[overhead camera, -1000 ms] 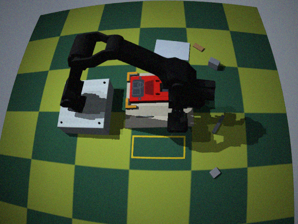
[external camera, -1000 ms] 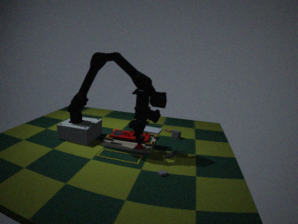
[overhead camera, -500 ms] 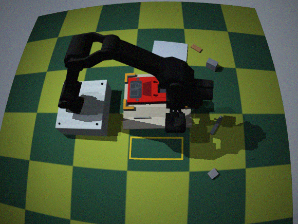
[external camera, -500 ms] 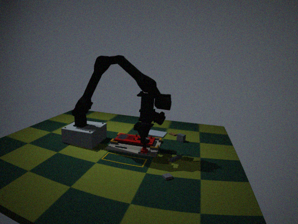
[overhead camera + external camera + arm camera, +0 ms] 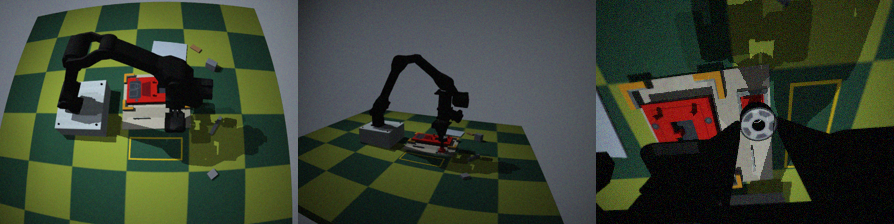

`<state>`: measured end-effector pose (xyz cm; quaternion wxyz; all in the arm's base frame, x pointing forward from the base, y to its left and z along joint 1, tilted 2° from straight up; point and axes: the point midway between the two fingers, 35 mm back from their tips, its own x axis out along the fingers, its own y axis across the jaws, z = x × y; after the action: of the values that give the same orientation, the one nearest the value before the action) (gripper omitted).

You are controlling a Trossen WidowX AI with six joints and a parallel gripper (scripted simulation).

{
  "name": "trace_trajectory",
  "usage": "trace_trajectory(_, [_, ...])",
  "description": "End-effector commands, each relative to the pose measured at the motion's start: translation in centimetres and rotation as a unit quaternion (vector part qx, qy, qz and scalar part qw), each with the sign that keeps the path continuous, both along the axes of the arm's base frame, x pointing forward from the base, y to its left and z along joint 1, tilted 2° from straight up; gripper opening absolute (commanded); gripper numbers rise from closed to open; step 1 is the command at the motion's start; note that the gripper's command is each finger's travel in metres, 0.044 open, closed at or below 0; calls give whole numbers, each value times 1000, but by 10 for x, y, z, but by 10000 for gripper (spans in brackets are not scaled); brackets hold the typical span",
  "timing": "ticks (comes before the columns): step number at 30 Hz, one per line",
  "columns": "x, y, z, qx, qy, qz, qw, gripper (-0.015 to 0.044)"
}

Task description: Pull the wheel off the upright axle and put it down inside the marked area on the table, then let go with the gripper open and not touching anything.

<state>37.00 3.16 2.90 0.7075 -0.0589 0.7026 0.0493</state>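
The wheel (image 5: 758, 122), with a grey hub and a dark rim, sits between my fingertips in the wrist view. My gripper (image 5: 442, 143) (image 5: 757, 123) is shut on it and points down over the near right part of the pale board (image 5: 154, 110) (image 5: 730, 92). A small red block (image 5: 442, 150) (image 5: 752, 99) shows below the fingers. The axle is hidden, and I cannot tell whether the wheel is clear of it. The marked area, a yellow outline (image 5: 129, 149) (image 5: 420, 162) (image 5: 816, 82), lies on the table beside the board's near side.
A red part (image 5: 154, 99) (image 5: 698, 117) sits between orange corners on the board. A pale plate (image 5: 170, 49) lies behind. To the right are a tan piece (image 5: 196, 48), a grey block (image 5: 211, 64), a grey bar (image 5: 216, 126) and a small grey block (image 5: 212, 174).
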Motion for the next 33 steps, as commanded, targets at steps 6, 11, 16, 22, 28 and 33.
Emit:
trace_trajectory(6, [0, 0, 7, 1, 0, 2, 1000, 0])
trace_trajectory(11, [-1, 0, 28, 1, 0, 2, 1000, 0])
trace_trajectory(16, [-4, -1, 31, 0, 2, 0, 1000, 0])
trace_trajectory(22, [-10, -29, 33, -1, 1, 0, 1000, 0])
trace_trajectory(28, [-19, -59, 35, -2, 1, 1, 1000, 0])
trace_trajectory(33, [-29, -83, 37, -3, 1, 1, 1000, 0])
